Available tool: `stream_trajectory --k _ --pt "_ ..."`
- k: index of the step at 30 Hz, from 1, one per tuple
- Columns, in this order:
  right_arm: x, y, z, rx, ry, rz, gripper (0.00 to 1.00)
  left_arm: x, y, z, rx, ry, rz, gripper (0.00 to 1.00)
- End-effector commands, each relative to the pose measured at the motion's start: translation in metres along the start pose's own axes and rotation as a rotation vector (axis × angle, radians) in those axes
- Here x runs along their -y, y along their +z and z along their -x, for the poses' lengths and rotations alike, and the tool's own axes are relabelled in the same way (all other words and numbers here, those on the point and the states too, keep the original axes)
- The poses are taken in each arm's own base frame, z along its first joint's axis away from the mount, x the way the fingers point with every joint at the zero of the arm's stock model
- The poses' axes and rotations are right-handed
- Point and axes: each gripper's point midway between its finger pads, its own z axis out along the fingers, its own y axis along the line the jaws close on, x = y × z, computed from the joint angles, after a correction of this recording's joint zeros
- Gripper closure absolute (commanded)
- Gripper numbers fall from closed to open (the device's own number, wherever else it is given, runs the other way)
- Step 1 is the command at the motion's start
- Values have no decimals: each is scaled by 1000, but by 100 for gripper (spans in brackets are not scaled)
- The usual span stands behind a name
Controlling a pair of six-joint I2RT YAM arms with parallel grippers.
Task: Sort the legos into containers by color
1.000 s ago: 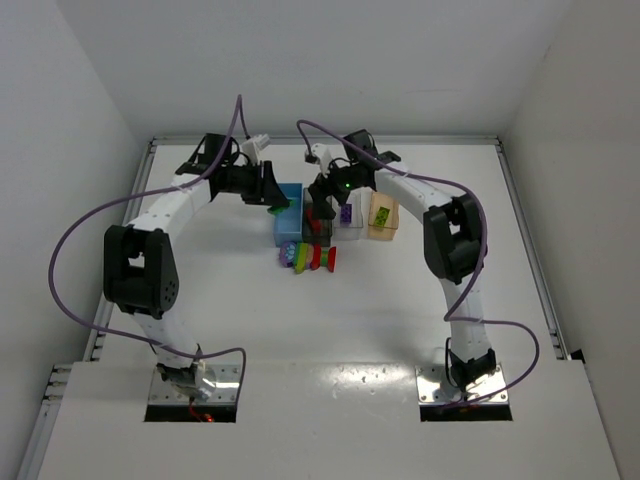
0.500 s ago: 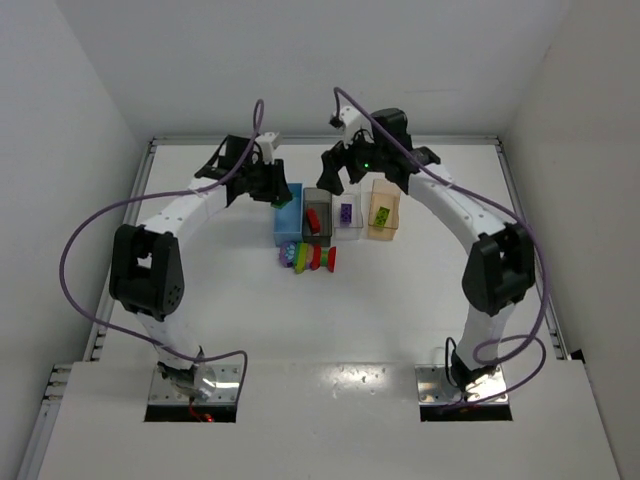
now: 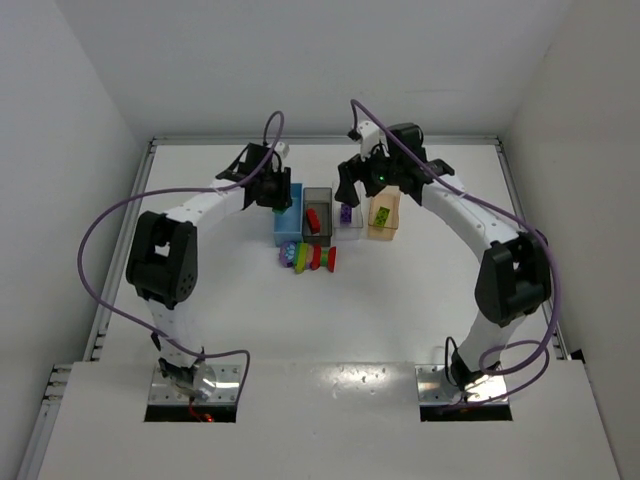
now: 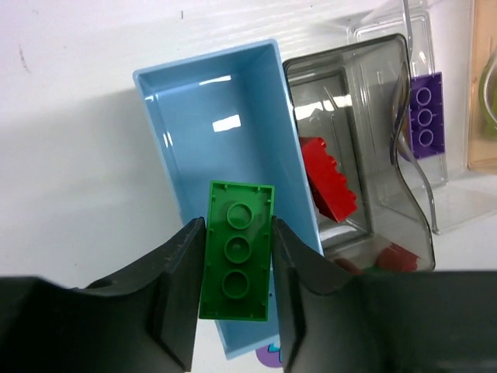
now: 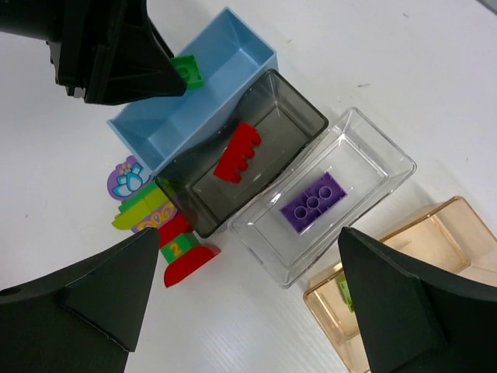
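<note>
My left gripper (image 4: 237, 225) is shut on a green brick (image 4: 235, 264), held above the far end of the blue bin (image 4: 225, 116), which has nothing in it. From above, that gripper (image 3: 275, 190) hangs at the blue bin's (image 3: 288, 228) far end. My right gripper (image 5: 248, 233) stands open and holds nothing, high over the grey bin (image 5: 311, 116) and the clear bin (image 5: 373, 151). A red brick (image 5: 237, 151) lies in the grey bin. The clear bin holds a purple brick (image 5: 313, 202). A lime brick (image 3: 381, 214) sits in the orange bin (image 3: 383, 233).
A multicoloured stack of joined bricks (image 3: 310, 258) lies on the white table (image 3: 400, 300) just in front of the blue and grey bins. The four bins stand side by side in a row. White walls enclose the table on three sides.
The right gripper has lifted away from the grey bin, leaving the red brick inside, and shifted right. The left gripper has lowered the green brick over the blue bin.
</note>
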Motion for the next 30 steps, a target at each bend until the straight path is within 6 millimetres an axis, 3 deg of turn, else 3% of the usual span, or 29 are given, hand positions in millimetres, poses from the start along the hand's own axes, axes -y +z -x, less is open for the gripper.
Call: stream_trajectory --k 1,3,8,12,14,18,19,21,22,23,25,26,29,30 --pt "-5 -16 16 53 -6 6 2 11 -4 34 93 7 8 55" --pt "-3 -16 12 47 -7 8 2 18 -1 29 77 14 -16 46" --pt "-4 -17 4 31 1 11 2 36 -5 34 98 56 -45 42" --pt "-9 -23 8 45 -20 27 2 42 -28 48 160 98 -71 42" --pt "-16 -34 0 34 -47 57 2 56 -61 56 225 201 -132 42" --pt "-33 -52 -18 0 -107 133 2 100 -113 17 210 487 -427 41" --pt "-38 -55 -31 -29 -103 152 2 100 -120 12 199 531 -441 40" --pt "-43 -66 -36 -36 -147 177 2 102 -130 -23 122 670 -490 40" --pt "-48 -70 -50 -71 -142 200 2 102 -133 -32 107 710 -497 40" --pt "-51 -73 -55 -78 -169 214 2 98 -132 -51 77 778 -508 40" --pt "-58 -78 -70 -94 -178 236 3 91 -137 -65 66 827 -475 40" --pt "-59 -78 -79 -115 -173 244 3 89 -133 -84 31 859 -474 40" --pt "-63 -79 -96 -154 -169 247 23 76 -124 -106 -25 891 -405 44" --pt "-63 -75 -101 -171 -141 250 36 75 -121 -109 -24 899 -395 45"
